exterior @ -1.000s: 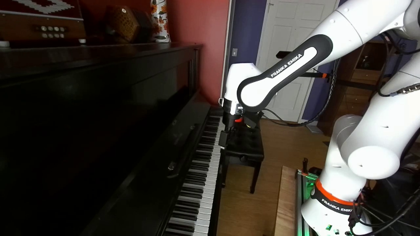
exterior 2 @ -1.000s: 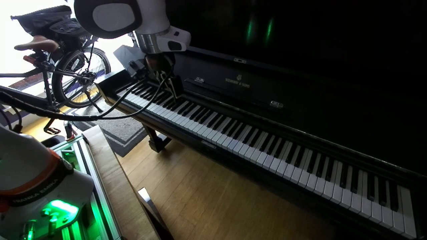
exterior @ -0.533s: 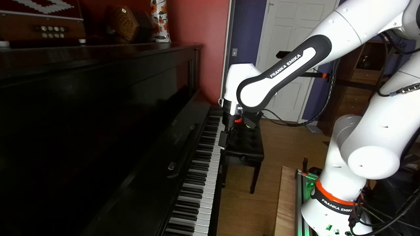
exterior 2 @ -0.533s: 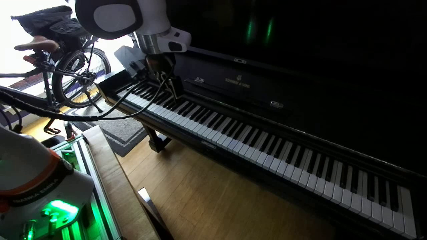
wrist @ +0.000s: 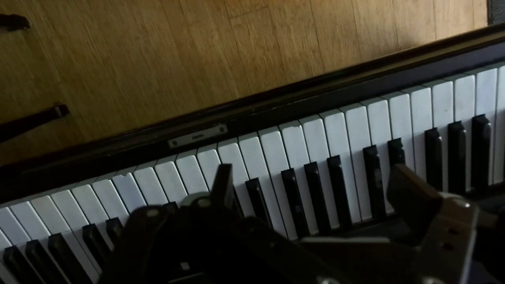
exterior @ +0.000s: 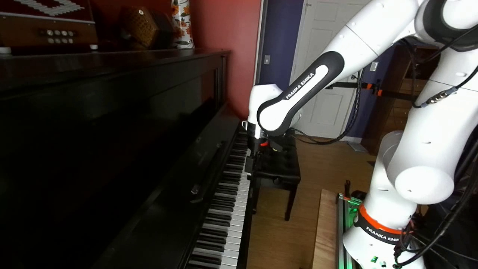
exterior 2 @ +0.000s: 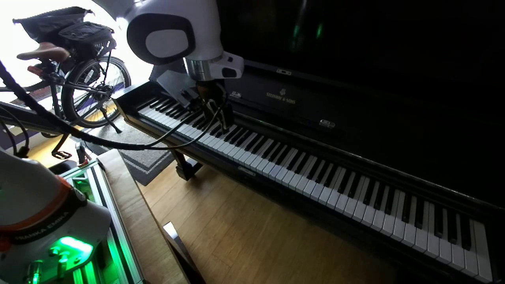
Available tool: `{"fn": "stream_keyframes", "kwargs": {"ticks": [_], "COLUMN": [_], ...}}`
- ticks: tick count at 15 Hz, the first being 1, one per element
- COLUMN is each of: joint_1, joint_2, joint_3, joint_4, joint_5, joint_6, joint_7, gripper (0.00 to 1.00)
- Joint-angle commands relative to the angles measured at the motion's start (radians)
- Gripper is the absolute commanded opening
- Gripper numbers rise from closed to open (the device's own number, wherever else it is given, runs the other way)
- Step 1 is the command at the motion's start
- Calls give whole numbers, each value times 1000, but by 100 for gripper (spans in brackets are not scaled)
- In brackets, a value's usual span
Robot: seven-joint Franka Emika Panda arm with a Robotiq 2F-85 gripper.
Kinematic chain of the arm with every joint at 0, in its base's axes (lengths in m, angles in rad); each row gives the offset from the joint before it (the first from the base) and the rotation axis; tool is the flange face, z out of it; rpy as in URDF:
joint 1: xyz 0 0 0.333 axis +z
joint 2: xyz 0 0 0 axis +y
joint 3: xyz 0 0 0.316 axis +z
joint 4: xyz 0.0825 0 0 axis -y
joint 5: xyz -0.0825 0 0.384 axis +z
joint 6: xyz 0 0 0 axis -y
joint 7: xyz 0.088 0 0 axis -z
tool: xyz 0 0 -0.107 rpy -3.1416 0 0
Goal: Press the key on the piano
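Wrist view: gripper (wrist: pixel 311 173), fingers (wrist: pixel 223 179) apart. Piano (exterior 2: pixel 307 110) keys (exterior 2: pixel 307 185) run from 10 to 4 o'clock in an exterior view, gripper toward 10. Advised: bring fingers together, then press one key straight down.

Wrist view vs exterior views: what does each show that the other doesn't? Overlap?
Wrist only: a clear look at the gap between the spread fingers of the hand.
Exterior only: bicycle, white door, flower-patterned cylinder on top of the piano, each in an exterior view.
Both: the hand, white keys, black keys, wooden floor.
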Motion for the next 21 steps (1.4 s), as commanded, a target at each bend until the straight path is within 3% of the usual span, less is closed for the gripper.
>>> {"fn": "stream_keyframes", "kwargs": {"ticks": [1, 4, 6, 15, 21], "joint_1": [-17, -31, -37, -38, -42], "joint_2": [141, 233, 289, 486, 548], "joint_3": [-19, -11, -4, 4, 14], "joint_4": [81, 141, 176, 314, 359], "joint_5": [4, -15, -19, -122, -142], "joint_6": [32, 26, 36, 130, 182], "joint_7": [-89, -120, -128, -86, -84], "gripper": [100, 100, 74, 4, 0]}}
